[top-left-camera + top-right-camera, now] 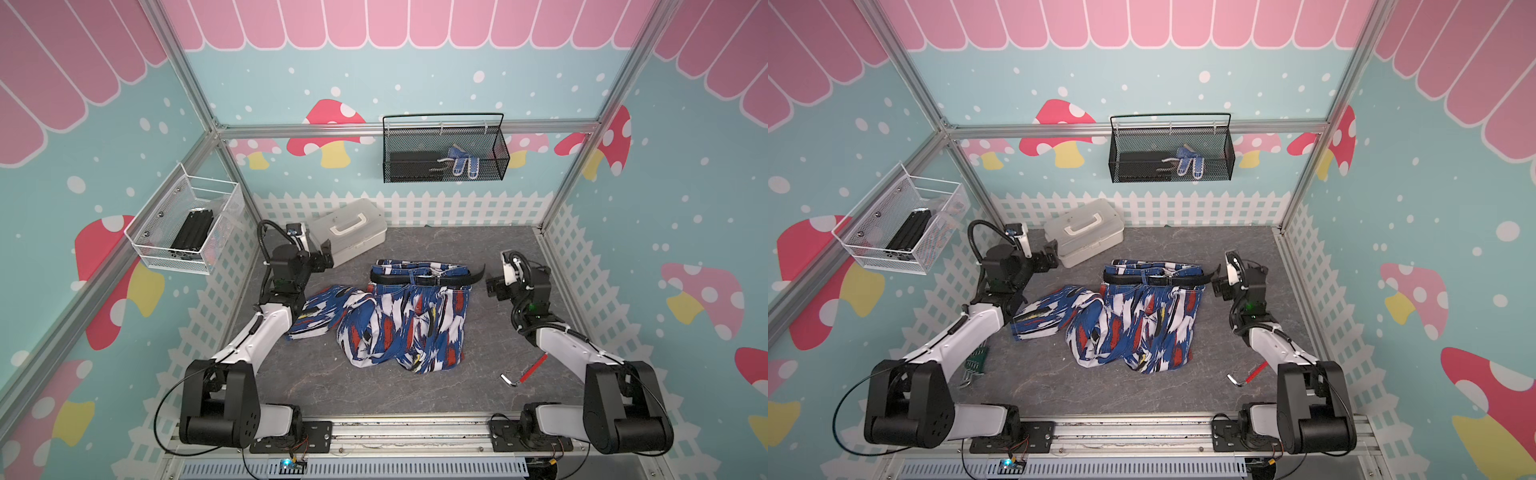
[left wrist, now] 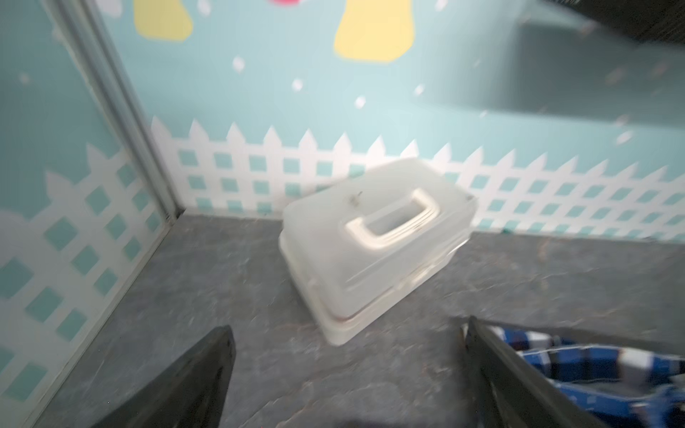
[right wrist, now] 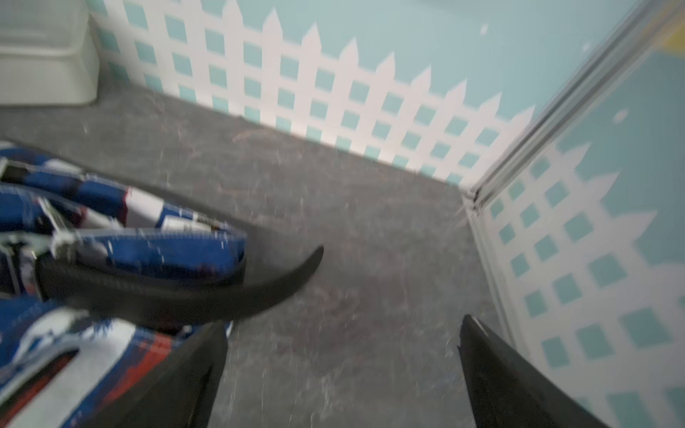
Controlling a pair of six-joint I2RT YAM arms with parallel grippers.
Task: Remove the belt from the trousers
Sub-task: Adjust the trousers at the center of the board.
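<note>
The trousers (image 1: 399, 320) lie crumpled mid-table, waistband toward the back wall, patterned blue, white and red. The black belt (image 1: 419, 279) runs through the waistband loops, buckled near the middle. Its free tail (image 1: 480, 272) curls up past the waistband's right end. My right gripper (image 1: 492, 286) is open just right of that tail and touches nothing. In the right wrist view the belt (image 3: 185, 296) tail arcs ahead of one finger (image 3: 192, 370), and the gripper (image 3: 343, 326) holds nothing. My left gripper (image 1: 326, 258) hangs open left of the waistband, empty (image 2: 348, 329), with the trousers (image 2: 593, 363) beside it.
A white plastic case (image 1: 349, 230) sits at the back left, directly ahead of the left gripper (image 2: 370, 252). A red-handled hex key (image 1: 528, 372) lies front right. A green hex key set (image 1: 976, 361) lies by the left arm. Mesh baskets (image 1: 444, 149) (image 1: 187, 224) hang on the walls.
</note>
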